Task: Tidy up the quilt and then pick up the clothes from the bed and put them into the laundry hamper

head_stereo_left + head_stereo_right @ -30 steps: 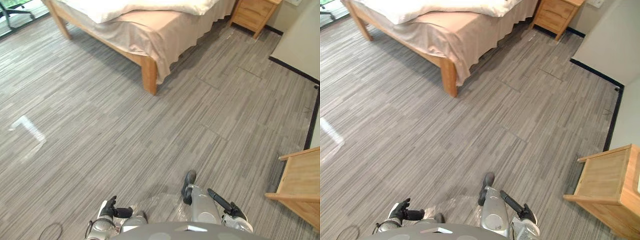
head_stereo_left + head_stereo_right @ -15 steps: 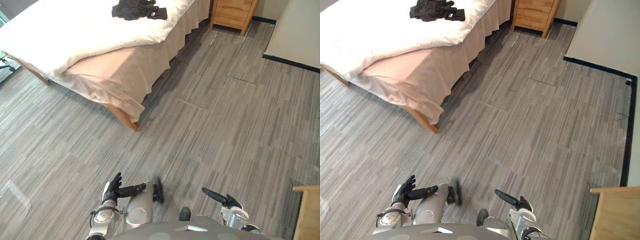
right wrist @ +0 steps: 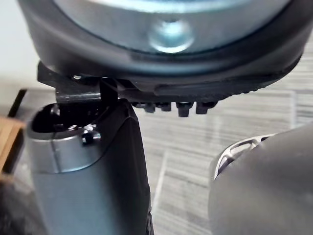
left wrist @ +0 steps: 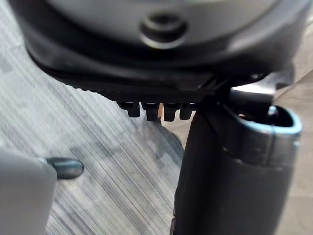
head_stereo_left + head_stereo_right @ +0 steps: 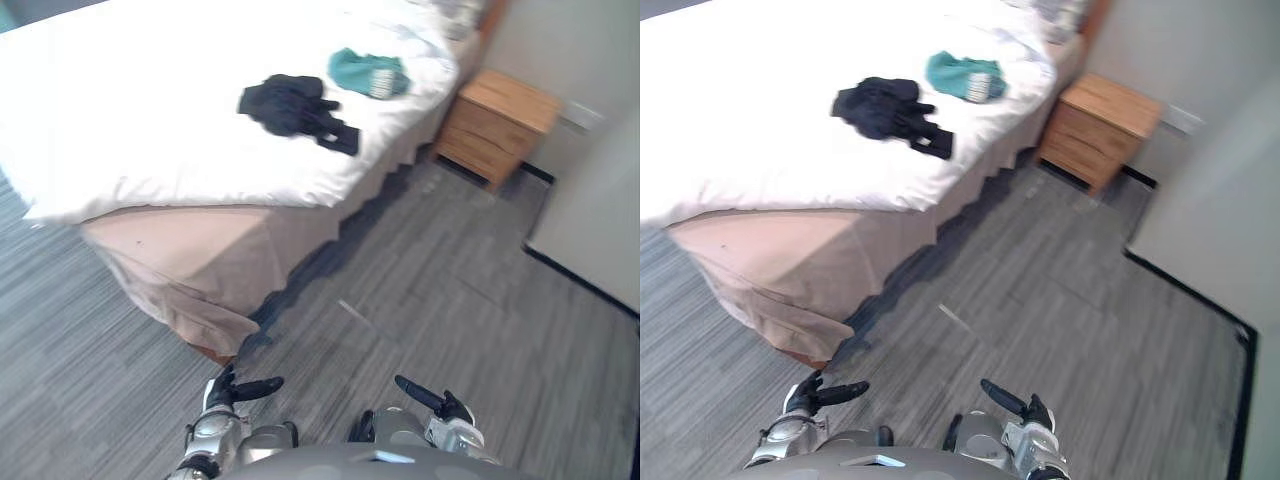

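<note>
A white quilt covers the bed, its near edge hanging over the beige bed skirt. A black garment lies crumpled on the quilt, and a teal garment lies just beyond it toward the head of the bed. Both of my hands hang low by my body above the grey floor, well short of the bed. The left hand is open with its thumb pointing inward. The right hand is open too and holds nothing. In the left wrist view the fingers show straight above the floor.
A wooden nightstand stands beside the head of the bed, against the wall. A pale wall with a dark skirting runs along the right. Grey striped floor lies between me and the bed.
The camera has swung toward the bed, which now takes up the upper left. The teal garment has come into view. Both hands remain low and open.
</note>
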You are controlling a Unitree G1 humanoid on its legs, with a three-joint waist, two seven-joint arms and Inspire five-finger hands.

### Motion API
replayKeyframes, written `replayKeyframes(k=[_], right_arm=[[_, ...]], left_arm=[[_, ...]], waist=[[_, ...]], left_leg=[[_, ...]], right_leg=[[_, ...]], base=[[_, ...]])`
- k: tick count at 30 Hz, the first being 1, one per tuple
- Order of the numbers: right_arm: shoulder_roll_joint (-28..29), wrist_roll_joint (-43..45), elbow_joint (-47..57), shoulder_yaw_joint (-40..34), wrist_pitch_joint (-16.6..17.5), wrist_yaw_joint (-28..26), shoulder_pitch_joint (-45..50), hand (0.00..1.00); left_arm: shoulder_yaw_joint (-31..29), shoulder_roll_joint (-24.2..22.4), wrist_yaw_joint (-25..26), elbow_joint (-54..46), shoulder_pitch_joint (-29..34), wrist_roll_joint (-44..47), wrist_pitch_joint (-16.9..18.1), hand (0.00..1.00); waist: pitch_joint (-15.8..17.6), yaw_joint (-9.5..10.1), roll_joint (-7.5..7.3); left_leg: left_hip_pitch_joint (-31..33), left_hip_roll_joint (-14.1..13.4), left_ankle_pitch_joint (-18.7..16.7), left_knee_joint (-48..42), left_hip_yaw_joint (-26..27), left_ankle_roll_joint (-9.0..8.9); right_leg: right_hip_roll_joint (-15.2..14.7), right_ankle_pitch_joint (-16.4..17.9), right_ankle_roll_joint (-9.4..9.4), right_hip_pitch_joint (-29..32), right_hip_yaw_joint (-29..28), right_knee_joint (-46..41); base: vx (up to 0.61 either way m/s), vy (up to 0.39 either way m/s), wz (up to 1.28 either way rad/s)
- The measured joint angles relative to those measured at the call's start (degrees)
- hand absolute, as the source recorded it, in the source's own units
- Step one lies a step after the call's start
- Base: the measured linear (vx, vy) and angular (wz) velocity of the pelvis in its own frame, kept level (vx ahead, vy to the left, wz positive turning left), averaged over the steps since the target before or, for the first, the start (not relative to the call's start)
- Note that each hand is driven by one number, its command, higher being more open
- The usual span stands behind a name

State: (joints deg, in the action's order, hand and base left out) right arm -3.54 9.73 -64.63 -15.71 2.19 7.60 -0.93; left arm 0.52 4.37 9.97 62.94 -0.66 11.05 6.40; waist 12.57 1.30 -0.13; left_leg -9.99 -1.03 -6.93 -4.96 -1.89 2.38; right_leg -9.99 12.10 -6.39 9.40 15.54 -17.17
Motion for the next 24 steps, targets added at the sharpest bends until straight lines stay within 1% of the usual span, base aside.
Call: replayKeyframes(k=[1,2,3,4,5,6,7,8,9,10,11,12,13,14,15,16,18,19,21,22,23,24], right_arm=[[-0.59,-0.31,-0.31,-0.1,-0.08,-0.19,0.29,1.0],[-0.59,-0.51,-0.96,-0.73,-0.32,-0.73,0.84,1.0],[-0.45,-0.96,-1.28,-0.72,-0.56,-0.89,1.44,1.0],[-1.09,-2.62,-2.21,-1.0,-0.89,-1.21,1.91,1.0],[-2.96,-2.89,-2.43,-0.89,-1.22,-1.18,2.57,1.0],[-3.55,-3.46,-2.41,-0.89,-1.21,-0.92,2.65,1.0],[-4.63,-4.99,-2.41,-0.44,-1.29,-0.94,2.57,1.0],[-4.94,-5.03,-2.56,0.29,-1.53,-0.96,2.47,1.0],[-4.91,-5.04,-2.68,0.66,-1.61,-0.98,2.48,1.0],[-4.81,-5.03,-2.65,0.74,-1.7,-1.01,2.43,1.0],[-4.73,-5.02,-2.35,1.08,-1.61,-1.05,2.16,1.0],[-4.72,-5.02,-1.89,1.41,-1.56,-1.07,1.98,1.0],[-4.67,-5.02,-1.51,1.75,-1.45,-1.19,1.58,1.0],[-3.75,-5.04,-1.22,1.72,-1.46,-1.38,1.55,1.0],[-2.46,-5.05,-0.85,1.73,-1.61,-1.5,2.07,1.0],[-1.91,-4.93,-0.7,1.12,-1.68,-1.69,2.15,1.0],[-0.78,-5.13,-0.71,0.45,-1.91,-1.96,2.36,1.0],[-0.7,-5.28,-0.69,0.44,-1.9,-1.96,2.58,1.0],[-0.38,-6.79,-0.81,0.52,-2.06,-1.95,2.93,1.0],[-0.4,-6.85,-0.81,0.52,-2.02,-1.97,2.97,1.0],[-0.36,-7.03,-0.79,0.64,-1.96,-2.01,3.12,1.0],[0.53,-7.13,-0.91,1.29,-1.97,-1.97,3.17,1.0]], left_arm=[[-0.58,-0.14,-0.1,0.09,-0.02,0.05,0.06,1.0],[-2.31,-0.36,-0.01,0.06,0.64,0.06,0.12,1.0],[-3.67,-0.21,0.0,-0.05,1.4,0.07,0.37,1.0],[-5.17,-0.3,0.0,0.26,2.01,0.24,0.53,1.0],[-6.13,-2.48,0.22,0.08,2.75,2.53,0.43,1.0],[-6.37,-2.76,0.25,0.09,2.89,3.04,0.68,1.0],[-7.26,-3.69,-0.19,0.12,2.79,4.45,0.77,1.0],[-7.28,-3.64,-0.67,0.07,2.81,4.85,0.86,1.0],[-7.07,-3.47,-0.76,0.01,2.84,4.94,0.95,1.0],[-7.02,-3.38,-0.73,-0.16,2.96,4.97,1.05,1.0],[-6.87,-3.4,-0.87,-0.54,3.09,4.53,0.95,1.0],[-6.88,-3.39,-0.98,-0.56,3.1,4.41,0.95,1.0],[-6.9,-3.36,-1.17,-0.51,3.1,4.25,0.88,1.0],[-7.07,-2.77,-1.54,-0.49,2.87,4.21,0.55,1.0],[-6.99,-1.82,-1.97,-0.36,3.08,3.94,0.08,1.0],[-7.0,-1.3,-2.32,-0.35,3.07,3.94,-0.22,1.0],[-7.08,-0.4,-2.65,-0.3,2.84,4.01,-0.5,1.0],[-7.06,-0.05,-2.69,-0.2,2.88,3.99,-0.59,1.0],[-7.23,0.51,-2.65,-0.11,2.95,4.06,-1.1,1.0],[-7.3,0.62,-2.61,-0.03,2.95,4.06,-1.28,1.0],[-8.47,1.04,-2.53,0.34,3.08,4.09,-1.51,1.0],[-10.81,1.82,-2.43,0.64,3.09,4.16,-1.53,1.0]], waist=[[-0.08,0.09,-0.24],[-0.28,0.33,-0.6],[-0.73,0.48,-1.37],[-0.78,0.22,-1.53],[-1.32,0.13,1.42],[-1.42,-0.05,2.52],[-0.84,-0.19,3.97],[-0.82,-0.14,4.17],[-0.78,-0.01,3.94],[-0.81,0.18,3.67],[-0.83,0.23,3.64],[-0.83,0.25,3.64],[-0.85,0.18,3.66],[-0.9,0.37,2.61],[-1.32,0.04,1.06],[-1.54,-0.07,0.76],[-0.99,-0.27,-0.99],[-1.19,-0.3,-1.37],[-1.79,-0.17,-2.46],[-1.69,-0.25,-2.28],[-1.98,-0.27,-2.68],[-2.35,-0.09,-4.24]], left_leg=[[-1.09,-0.31,-3.01,-1.12,-3.06,-1.72],[-1.72,-0.42,-7.76,-4.36,-5.25,-2.97],[-1.65,-0.42,-10.11,-6.5,-6.8,-3.83],[-1.28,-1.41,-13.07,-11.9,-10.21,-5.87],[1.48,-4.29,-12.84,-17.42,-9.47,-7.22],[3.37,-5.41,-12.02,-20.3,-7.85,-8.67],[6.13,-8.23,-10.9,-24.13,-2.45,-10.58],[7.59,-10.68,-10.9,-24.27,6.56,-10.51],[7.75,-11.28,-10.95,-23.58,10.45,-10.39],[7.74,-11.42,-10.99,-21.46,15.42,-10.17],[7.78,-10.31,-10.26,-16.6,19.81,-9.4],[7.77,-9.67,-9.18,-14.0,20.87,-9.15],[7.66,-8.66,-6.13,-9.88,21.53,-8.26],[6.34,-7.43,-1.26,-6.0,20.6,-8.1],[4.85,-5.93,0.8,-1.81,20.12,-7.99],[4.23,-5.34,1.53,-0.46,19.87,-7.74],[3.45,-4.65,2.02,0.31,19.04,-7.26],[3.41,-4.52,2.1,0.32,18.99,-7.15],[3.12,-4.12,2.26,0.48,18.61,-6.88],[2.99,-4.21,2.3,0.58,18.38,-6.82],[2.79,-4.18,2.32,1.03,18.12,-6.8],[2.54,-3.36,2.32,1.76,18.24,-6.8]], right_leg=[[-1.4,-4.2,-1.87,0.52,-4.96,7.25],[-2.15,-6.47,-3.58,0.41,-9.47,8.31],[-2.17,-6.54,-3.73,0.21,-11.29,7.76],[-2.05,-12.81,-2.67,-0.96,-11.93,2.03],[-1.57,-9.51,-0.45,-2.73,-5.73,-1.32],[-1.62,-8.59,0.26,-4.27,-3.01,-1.16],[-1.52,-7.9,0.98,-8.18,1.24,1.08],[-1.51,-7.86,1.12,-12.42,5.48,4.43],[-1.51,-7.86,1.13,-14.33,7.22,5.96],[-1.5,-7.86,1.14,-16.6,9.62,8.0],[-1.19,-7.82,1.2,-18.41,12.54,9.85],[-0.99,-7.82,1.2,-18.63,13.2,10.32],[-0.64,-7.81,1.2,-18.59,14.16,10.49],[-0.79,-7.78,1.21,-18.59,14.37,10.78],[-1.4,-7.85,1.09,-18.66,15.06,10.88],[-1.8,-7.83,1.07,-18.66,15.36,10.64],[-3.29,-7.69,1.0,-18.16,15.79,6.74],[-3.85,-7.62,0.98,-17.78,15.72,5.31],[-5.07,-7.62,1.06,-15.82,13.73,-0.09],[-5.28,-7.42,1.2,-15.09,12.82,-1.44],[-4.56,-5.68,1.37,-14.88,10.31,0.58],[-3.9,-7.72,0.35,-16.68,8.9,6.05]], base=[[0.67,-0.423,2.09],[0.67,-0.467,2.1],[0.66,-0.567,2.18],[0.58,-0.572,2.07],[0.55,-0.555,2.05],[0.46,-0.46,1.88],[0.35,-0.414,1.8],[0.31,-0.411,1.72],[0.23,-0.375,1.36],[0.2,-0.324,1.14],[0.2,-0.287,0.95],[0.14,-0.17,0.69],[0.13,-0.08,0.25],[0.13,-0.025,0.27],[0.13,0.002,0.21],[0.13,0.054,0.29],[0.1,0.12,0.3],[0.08,0.171,0.32],[0.06,0.139,0.22],[0.03,0.063,0.13],[0.01,0.039,0.1],[-0.01,-0.016,0.08]])
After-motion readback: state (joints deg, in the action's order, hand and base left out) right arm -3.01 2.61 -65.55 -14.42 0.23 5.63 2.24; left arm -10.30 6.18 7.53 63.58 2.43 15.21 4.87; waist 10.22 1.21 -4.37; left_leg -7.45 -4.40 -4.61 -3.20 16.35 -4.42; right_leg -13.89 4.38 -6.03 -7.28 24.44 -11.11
